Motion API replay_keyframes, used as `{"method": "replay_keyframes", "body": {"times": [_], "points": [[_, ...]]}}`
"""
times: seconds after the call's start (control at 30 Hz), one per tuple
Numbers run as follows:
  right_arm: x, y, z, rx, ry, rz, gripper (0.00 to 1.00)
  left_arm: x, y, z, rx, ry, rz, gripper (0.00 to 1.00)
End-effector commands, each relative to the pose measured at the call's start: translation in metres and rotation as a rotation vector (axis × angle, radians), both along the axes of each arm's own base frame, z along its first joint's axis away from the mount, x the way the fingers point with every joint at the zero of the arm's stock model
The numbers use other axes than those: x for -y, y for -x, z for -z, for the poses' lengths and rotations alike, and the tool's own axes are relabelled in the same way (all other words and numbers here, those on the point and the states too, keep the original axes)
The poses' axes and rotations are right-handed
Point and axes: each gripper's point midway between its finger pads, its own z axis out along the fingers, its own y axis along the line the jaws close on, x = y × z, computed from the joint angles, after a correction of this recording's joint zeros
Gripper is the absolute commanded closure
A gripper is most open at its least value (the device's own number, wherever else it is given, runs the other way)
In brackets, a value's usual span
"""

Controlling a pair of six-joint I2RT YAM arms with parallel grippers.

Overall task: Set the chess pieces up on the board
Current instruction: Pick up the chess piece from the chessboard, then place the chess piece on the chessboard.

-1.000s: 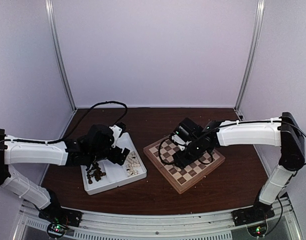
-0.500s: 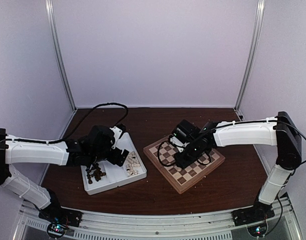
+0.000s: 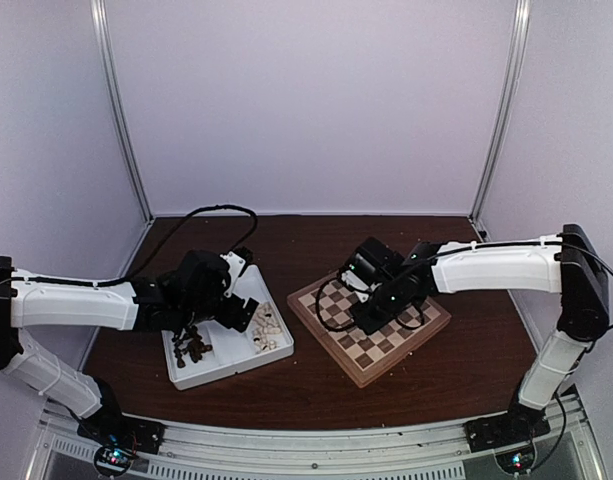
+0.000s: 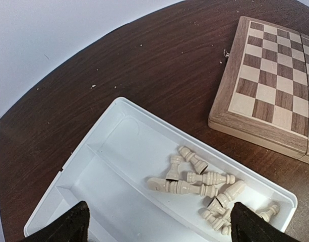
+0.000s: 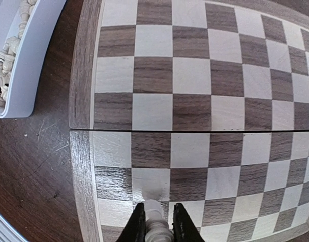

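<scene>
The board (image 3: pixel 406 336) lies right of centre, bare of pieces in the right wrist view (image 5: pixel 194 75). My right gripper (image 5: pixel 158 210) hovers over its near-left corner squares, shut on a cream-white chess piece (image 5: pixel 157 228) that stands upright between the fingers. In the top view this gripper (image 3: pixel 362 316) is over the board's left part. My left gripper (image 4: pixel 160 225) hangs wide open over the white tray (image 4: pixel 119 132), nothing between its fingers. Several cream-white pieces (image 4: pixel 197 184) lie on their sides in the tray's right compartment. Dark brown pieces (image 3: pixel 194 344) fill the left compartment.
The white three-compartment tray (image 3: pixel 226 368) sits left of the board, its corner close to the board's left rim (image 5: pixel 33 55). Dark wooden table (image 3: pixel 316 245) runs behind both. A black cable (image 3: pixel 211 212) loops above the left arm. Metal frame posts stand at the back corners.
The right gripper's jaws have closed onto the cream-white piece over the board, and the arm has shifted slightly. The left arm and its open gripper have not moved.
</scene>
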Motion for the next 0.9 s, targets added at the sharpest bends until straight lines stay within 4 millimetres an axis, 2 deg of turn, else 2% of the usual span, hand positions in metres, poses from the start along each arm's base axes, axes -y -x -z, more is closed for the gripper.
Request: {"method": "replay_keyframes", "body": {"times": [0.0,0.17,0.37,0.53,0.77,0.87], "points": [[0.009,-0.016,-0.044,0.148,-0.008,0.048,0.86,0.000,-0.009,-0.019,0.049,0.014,-0.016,0.02],[0.033,-0.030,-0.070,0.275,0.034,0.133,0.90,-0.002,-0.009,-0.022,0.063,0.008,-0.017,0.02],[0.063,-0.040,-0.087,0.358,0.089,0.241,0.93,-0.002,-0.011,-0.030,0.080,0.016,-0.024,0.02],[0.086,-0.044,-0.092,0.381,0.112,0.309,0.94,-0.033,-0.019,-0.033,0.110,-0.014,-0.217,0.02],[0.105,-0.041,-0.083,0.328,0.092,0.347,0.94,-0.019,-0.014,-0.028,0.074,0.011,-0.140,0.02],[0.107,-0.035,-0.075,0.290,0.078,0.339,0.94,-0.014,-0.012,-0.028,0.056,0.031,-0.113,0.02]]}}
